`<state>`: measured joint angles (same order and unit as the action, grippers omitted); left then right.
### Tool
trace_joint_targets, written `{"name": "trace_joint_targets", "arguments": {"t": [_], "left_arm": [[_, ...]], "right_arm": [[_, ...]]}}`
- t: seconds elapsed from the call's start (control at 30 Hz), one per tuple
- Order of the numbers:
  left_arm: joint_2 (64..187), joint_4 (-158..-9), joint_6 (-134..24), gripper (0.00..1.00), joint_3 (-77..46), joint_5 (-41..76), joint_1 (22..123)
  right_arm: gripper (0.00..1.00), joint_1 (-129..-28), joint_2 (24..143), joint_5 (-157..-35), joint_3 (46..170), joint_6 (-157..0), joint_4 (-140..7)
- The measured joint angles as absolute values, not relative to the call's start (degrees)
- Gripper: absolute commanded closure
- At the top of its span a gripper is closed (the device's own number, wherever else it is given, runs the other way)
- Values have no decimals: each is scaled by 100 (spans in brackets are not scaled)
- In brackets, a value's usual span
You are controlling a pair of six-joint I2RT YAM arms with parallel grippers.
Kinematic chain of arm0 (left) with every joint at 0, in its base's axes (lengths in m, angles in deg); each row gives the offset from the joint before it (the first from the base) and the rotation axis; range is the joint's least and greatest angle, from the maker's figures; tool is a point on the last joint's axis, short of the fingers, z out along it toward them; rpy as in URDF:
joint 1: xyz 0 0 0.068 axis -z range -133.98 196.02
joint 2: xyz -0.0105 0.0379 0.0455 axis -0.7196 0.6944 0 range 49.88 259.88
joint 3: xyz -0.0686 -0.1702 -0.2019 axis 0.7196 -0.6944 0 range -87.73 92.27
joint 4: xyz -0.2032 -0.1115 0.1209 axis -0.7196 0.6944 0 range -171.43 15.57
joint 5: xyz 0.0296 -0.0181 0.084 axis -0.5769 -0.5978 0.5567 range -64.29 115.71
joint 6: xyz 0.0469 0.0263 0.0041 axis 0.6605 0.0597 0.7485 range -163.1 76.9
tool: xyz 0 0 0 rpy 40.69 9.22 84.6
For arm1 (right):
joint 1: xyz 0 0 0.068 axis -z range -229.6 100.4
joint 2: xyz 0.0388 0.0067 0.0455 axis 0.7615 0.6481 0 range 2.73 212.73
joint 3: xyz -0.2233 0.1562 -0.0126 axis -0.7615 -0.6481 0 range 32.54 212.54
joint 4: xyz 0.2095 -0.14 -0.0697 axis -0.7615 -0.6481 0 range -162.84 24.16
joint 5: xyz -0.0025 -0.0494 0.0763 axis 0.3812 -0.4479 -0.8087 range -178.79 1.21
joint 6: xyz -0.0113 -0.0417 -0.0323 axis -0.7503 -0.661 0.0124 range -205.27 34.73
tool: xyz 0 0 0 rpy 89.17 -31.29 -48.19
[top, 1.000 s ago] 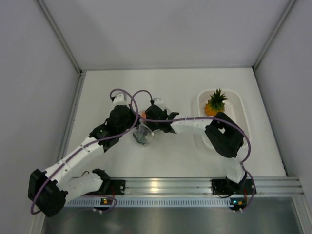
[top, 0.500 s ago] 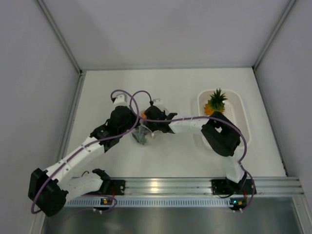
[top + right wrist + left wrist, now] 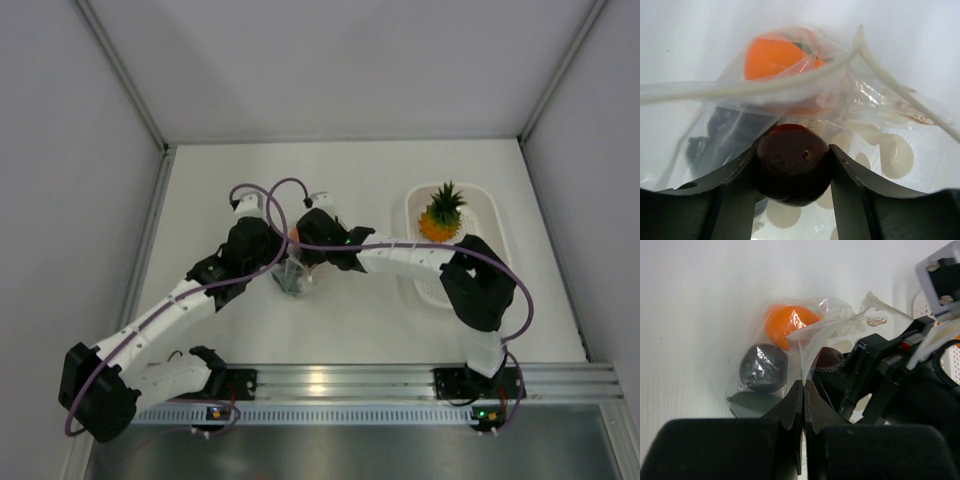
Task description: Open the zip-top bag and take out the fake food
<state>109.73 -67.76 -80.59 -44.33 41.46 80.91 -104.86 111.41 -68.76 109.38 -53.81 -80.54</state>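
White table (image 3: pixel 360 180) | clear crinkly zip-top bag (image 3: pixel 840 315) gaping | left hand (image 3: pixel 803 386) pinches its rim | right hand (image 3: pixel 795 150) clamps dark brown piece (image 3: pixel 790 172)

Top external high behind arm bases, down on whole desk (image 3: pixel 370 180), left wrist close over left hand (image 3: pixel 803 405) at zip-top bag (image 3: pixel 812 332), right wrist nearer, bag in all.

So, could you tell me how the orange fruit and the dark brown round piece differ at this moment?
The orange fruit is bright orange; the dark brown round piece is glossy reddish-brown. The orange fruit lies loose, touched by no gripper; the dark brown round piece is clamped in the right gripper. Both are round and surrounded by the clear plastic of the zip-top bag.
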Motion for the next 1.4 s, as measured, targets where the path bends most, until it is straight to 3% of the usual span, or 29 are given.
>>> {"name": "trace_joint_targets", "arguments": {"t": [0.57,0.8,1.13,1.4], "left_arm": [[10927,-6781,-8042,100,-4433,4108,8093],[10927,-6779,-8042,100,-4433,4111,8091],[10925,-6779,-8016,100,-4433,4089,8091],[10925,-6779,-7948,100,-4433,3861,8091]], "right_arm": [[68,-10711,9808,-6918,11250,-5862,-8699],[68,-10506,8689,-6889,11327,-6067,-9018],[65,-8237,6536,-6658,10363,-6323,-9372],[62,-6242,6496,-6452,9364,-6517,-9619]]}}
